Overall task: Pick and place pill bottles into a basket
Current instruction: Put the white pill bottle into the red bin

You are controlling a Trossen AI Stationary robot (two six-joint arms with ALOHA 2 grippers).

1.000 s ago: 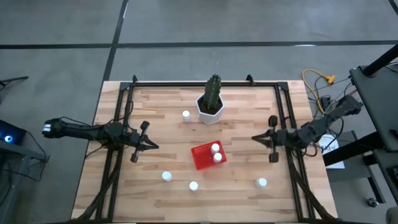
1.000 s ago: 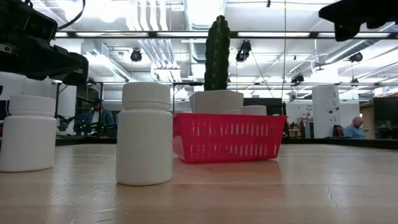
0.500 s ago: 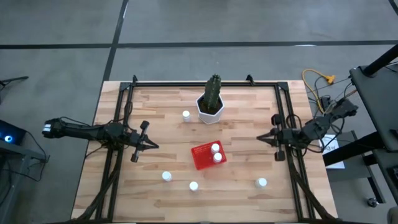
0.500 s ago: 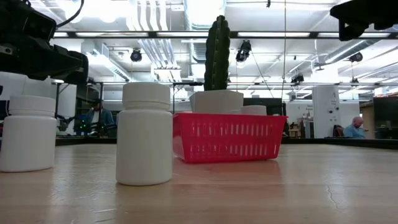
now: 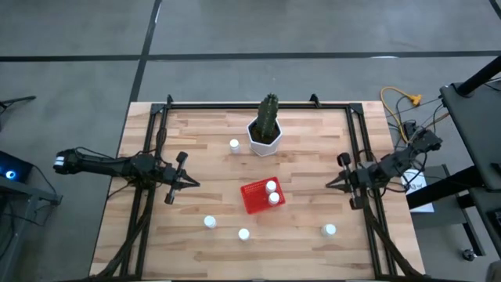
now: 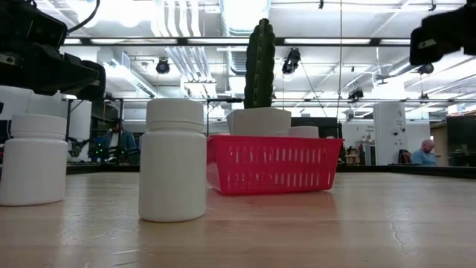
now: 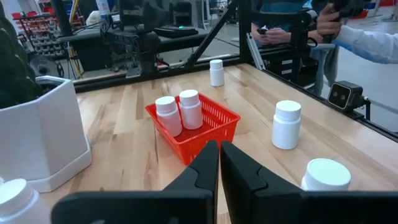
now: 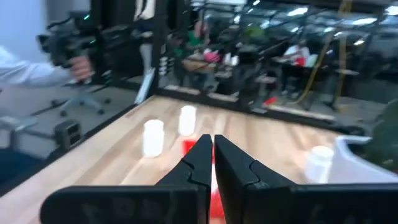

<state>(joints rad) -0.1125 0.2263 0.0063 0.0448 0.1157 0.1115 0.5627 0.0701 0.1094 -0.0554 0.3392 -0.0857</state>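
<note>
Two pill bottles (image 5: pixel 272 192) sit in the red basket (image 5: pixel 256 198) mid-table, four loose; both grippers, left (image 5: pixel 193 185) & right (image 5: pixel 329 184), empty w/ jaws pressed together, so next: open, reach nearest bottle.

The left arm reaches in over the table's left edge, its left gripper (image 5: pixel 192 185) pointing toward the table's middle with the fingers (image 7: pixel 205 163) pressed together, holding nothing. The right arm hangs by the right edge, its right gripper (image 5: pixel 328 185) likewise closed and empty.
</note>
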